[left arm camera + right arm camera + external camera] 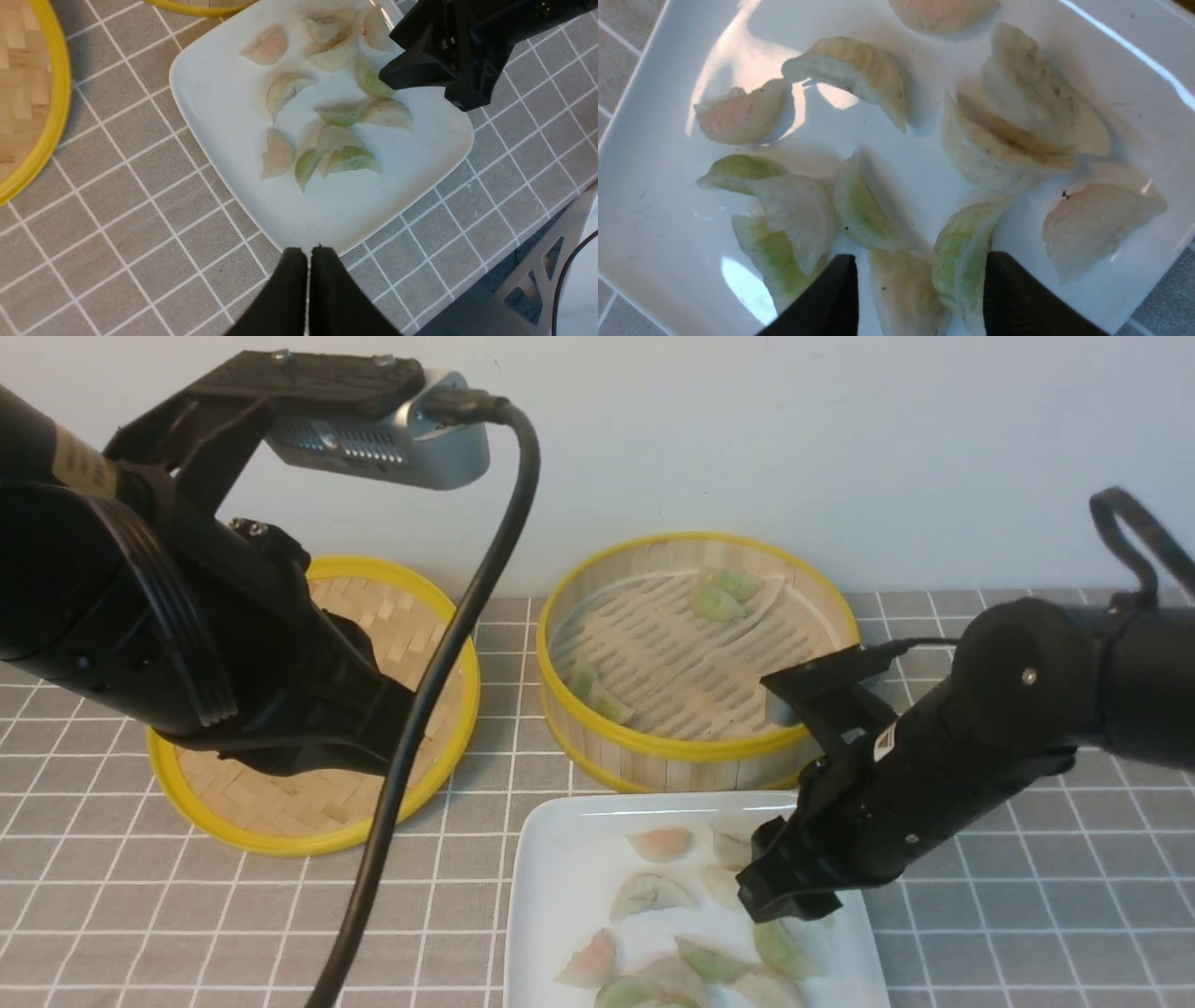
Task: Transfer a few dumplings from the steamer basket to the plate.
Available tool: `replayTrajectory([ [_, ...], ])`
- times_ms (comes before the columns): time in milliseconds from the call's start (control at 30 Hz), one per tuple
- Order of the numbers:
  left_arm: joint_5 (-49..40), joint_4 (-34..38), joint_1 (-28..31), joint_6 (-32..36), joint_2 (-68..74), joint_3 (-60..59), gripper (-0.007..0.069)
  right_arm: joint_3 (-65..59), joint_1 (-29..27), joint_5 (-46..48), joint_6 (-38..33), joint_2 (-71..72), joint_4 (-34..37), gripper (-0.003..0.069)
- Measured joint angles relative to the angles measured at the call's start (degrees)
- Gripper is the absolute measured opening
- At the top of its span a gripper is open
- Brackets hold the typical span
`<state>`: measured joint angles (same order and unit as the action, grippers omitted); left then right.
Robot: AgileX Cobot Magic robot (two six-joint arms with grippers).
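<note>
The steamer basket (pixel 691 751) stands at the back centre and holds a few greenish dumplings, at its far side (pixel 724 597) and its near left (pixel 597 698). The white plate (pixel 560 868) lies in front of it with several dumplings (pixel 649 894) on it. My right gripper (pixel 784 907) is low over the plate's right part and open. In the right wrist view (pixel 920 261) a pale dumpling (pixel 901 289) and a green one (pixel 959 261) lie between its fingers. My left gripper (pixel 308 252) is shut and empty, high above the plate's (pixel 224 88) near-left edge.
The flat woven lid (pixel 280 803) lies left of the basket, partly behind my left arm. A black cable (pixel 439 691) hangs from the left wrist camera across the lid. The table's front edge (pixel 528 233) runs close to the plate. A wall stands behind the basket.
</note>
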<state>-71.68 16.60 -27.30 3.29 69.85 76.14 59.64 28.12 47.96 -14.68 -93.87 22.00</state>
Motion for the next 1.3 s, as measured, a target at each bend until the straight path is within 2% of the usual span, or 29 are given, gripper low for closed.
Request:
replayTrajectory([
  [33,0.0,-0.01,0.0,0.05,0.0,0.0,-0.0005,0.49,-0.06,0.82,0.57,0.8,-0.64,0.0317],
  [133,0.0,-0.01,0.0,0.27,0.0,0.0,-0.0005,3.13,-0.1,4.54,4.1,5.6,-4.77,0.0206],
  [233,0.0,-0.01,0.0,0.69,0.0,0.0,-0.0005,4.29,-0.1,7.3,8.45,15.38,-9.72,0.0061],
  [333,0.46,0.01,0.0,0.99,0.0,0.0,-0.0005,3.54,-0.1,8.48,13.12,29.1,-14.36,0.0],
  [367,0.46,0.01,0.0,1.05,0.0,0.0,-0.0005,3.27,-0.1,8.48,13.68,30.94,-14.91,-0.0002],
  [433,2.2,0.06,0.0,1.25,0.0,0.0,-0.0005,-0.27,-0.13,6.92,17.06,44.69,-18.53,-0.0012],
  [567,4.91,0.29,0.0,1.29,0.0,0.0,-0.0005,-8.14,-0.13,0.3,20.12,61.76,-21.99,-0.0013],
  [733,8.08,1.52,0.0,1.41,0.0,0.0,-0.0005,-24.28,-0.13,-13.59,29.22,88.7,-28.76,-0.0013],
  [767,8.2,1.59,0.0,1.4,0.0,0.0,-0.0005,-24.28,-0.13,-13.59,29.22,89.48,-28.76,-0.0013],
  [833,9.86,1.5,0.06,1.94,0.15,0.0,-0.0005,-30.43,-0.17,-14.27,36.3,94.7,-33.44,-0.0013],
  [1000,11.34,2.36,-0.06,4.6,-0.19,-0.75,-0.0005,-35.01,-0.12,-13.16,45.14,94.4,-36.07,-0.0013],
  [1133,13.86,2.53,-0.06,7.0,-3.96,-4.07,-0.0005,-35.27,-0.12,-14.26,46.47,94.35,-36.87,-0.0013],
  [1300,24.57,2.73,-0.06,8.89,-15.31,-14.51,-0.0005,-35.27,-0.12,-14.38,46.66,94.35,-37.24,-0.0013],
])
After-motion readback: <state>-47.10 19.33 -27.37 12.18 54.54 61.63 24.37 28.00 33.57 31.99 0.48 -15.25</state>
